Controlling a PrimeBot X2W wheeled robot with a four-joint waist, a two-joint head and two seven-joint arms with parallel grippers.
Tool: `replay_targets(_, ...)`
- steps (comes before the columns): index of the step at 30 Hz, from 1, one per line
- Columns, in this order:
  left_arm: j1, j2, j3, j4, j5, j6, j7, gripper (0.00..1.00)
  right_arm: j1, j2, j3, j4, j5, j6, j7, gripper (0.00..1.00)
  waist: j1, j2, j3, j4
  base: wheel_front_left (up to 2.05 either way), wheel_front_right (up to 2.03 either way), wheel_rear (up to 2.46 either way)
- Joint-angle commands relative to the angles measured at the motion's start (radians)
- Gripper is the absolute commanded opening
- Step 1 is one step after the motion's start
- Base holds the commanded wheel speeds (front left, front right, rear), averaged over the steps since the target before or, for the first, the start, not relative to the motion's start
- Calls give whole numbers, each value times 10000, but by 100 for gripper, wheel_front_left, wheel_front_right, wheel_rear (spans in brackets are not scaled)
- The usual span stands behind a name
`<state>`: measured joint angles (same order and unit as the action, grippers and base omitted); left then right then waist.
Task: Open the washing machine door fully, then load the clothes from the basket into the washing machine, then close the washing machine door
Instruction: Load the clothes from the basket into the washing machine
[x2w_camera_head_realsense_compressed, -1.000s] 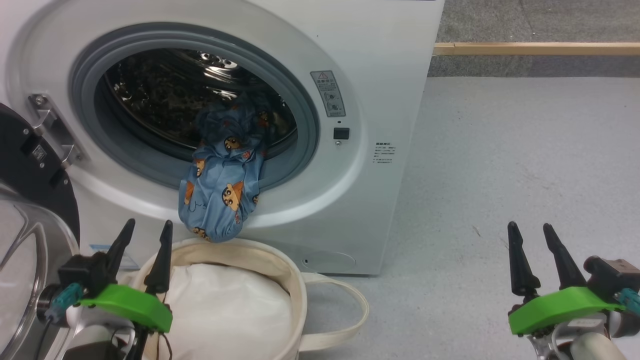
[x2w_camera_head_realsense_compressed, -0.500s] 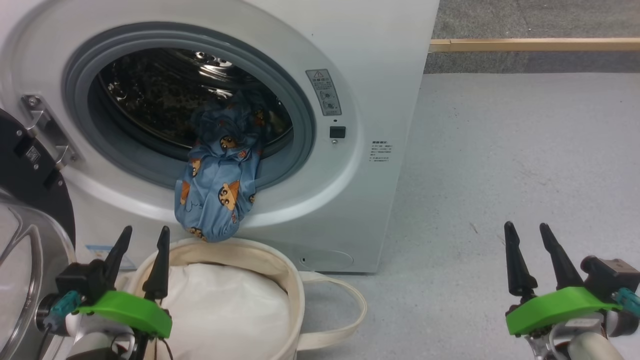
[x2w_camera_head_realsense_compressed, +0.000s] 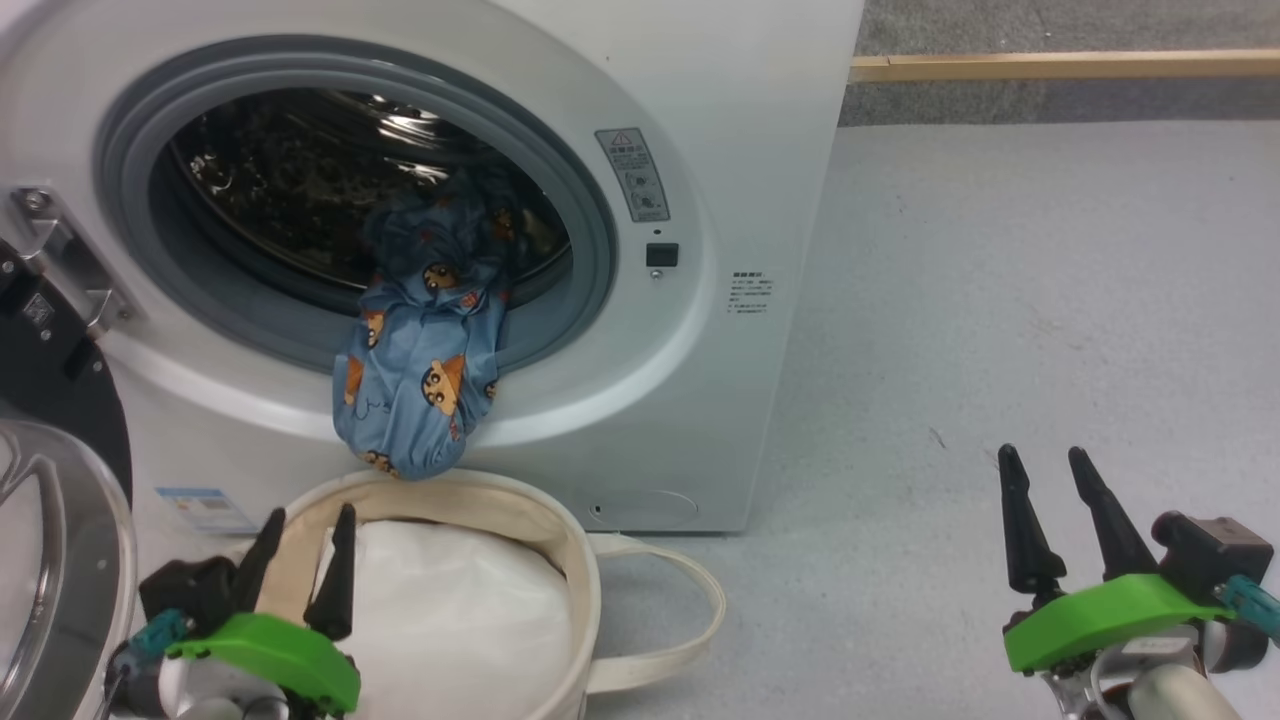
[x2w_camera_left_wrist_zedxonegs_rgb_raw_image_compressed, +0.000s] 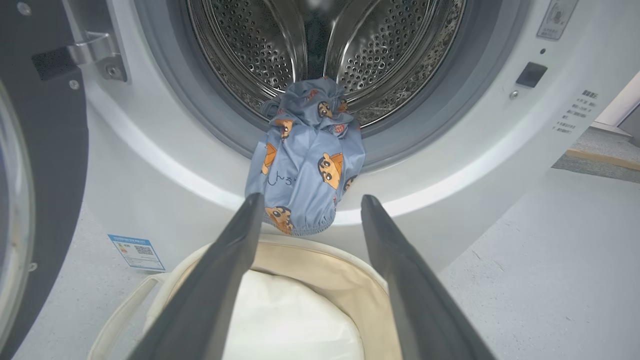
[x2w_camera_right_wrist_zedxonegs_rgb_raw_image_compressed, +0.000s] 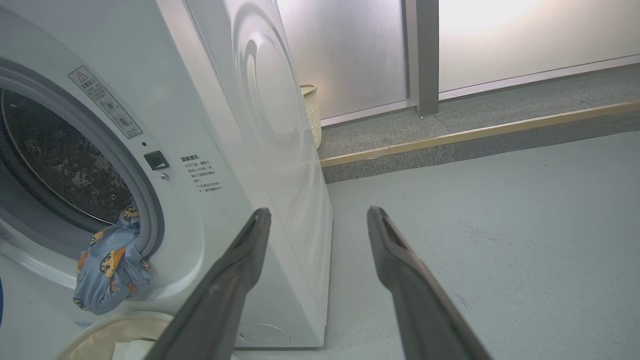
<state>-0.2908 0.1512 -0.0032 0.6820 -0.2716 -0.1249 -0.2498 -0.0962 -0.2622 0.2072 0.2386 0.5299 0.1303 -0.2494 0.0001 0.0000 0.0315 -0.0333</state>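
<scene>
My head has turned a bit since a moment ago, so the whole picture slid to the left. The washing machine door (x2w_camera_head_realsense_compressed: 50, 400) is at my far left, swung wide open. My left gripper (x2w_camera_head_realsense_compressed: 310, 515) has dropped lower and now sits by the left side of the basket (x2w_camera_head_realsense_compressed: 560, 530). Its 2 fingers point up and are spread a little, holding nothing. The basket stands on the floor (x2w_camera_head_realsense_compressed: 1000, 300) just in front of the washing machine (x2w_camera_head_realsense_compressed: 740, 150), with a white pad (x2w_camera_head_realsense_compressed: 450, 610) inside it. The clothes (x2w_camera_head_realsense_compressed: 420, 370) have not moved. The blue bundle hangs half out of the round hole, over the grey ring, and its end is just above the basket's back rim. My right gripper (x2w_camera_head_realsense_compressed: 1041, 455) stays well off to the right, over the grey floor. Its 2 fingers are up and apart, holding nothing.
</scene>
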Motion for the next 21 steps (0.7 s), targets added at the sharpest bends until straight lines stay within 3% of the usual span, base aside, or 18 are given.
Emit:
replay_targets(1, -633, 227, 146, 6, -160, -57, -120, 100, -344, -183, 176, -318, 26, 4, -124, 100, -1, 0, 97, -82, 0, 0, 0)
replay_targets(21, -2986, 1061, -942, 3363, -817, -57, -120, 100, -1011, 71, -98, -726, -318, 4, -124, 100, -1, 0, 2039, -1077, 0, 0, 0)
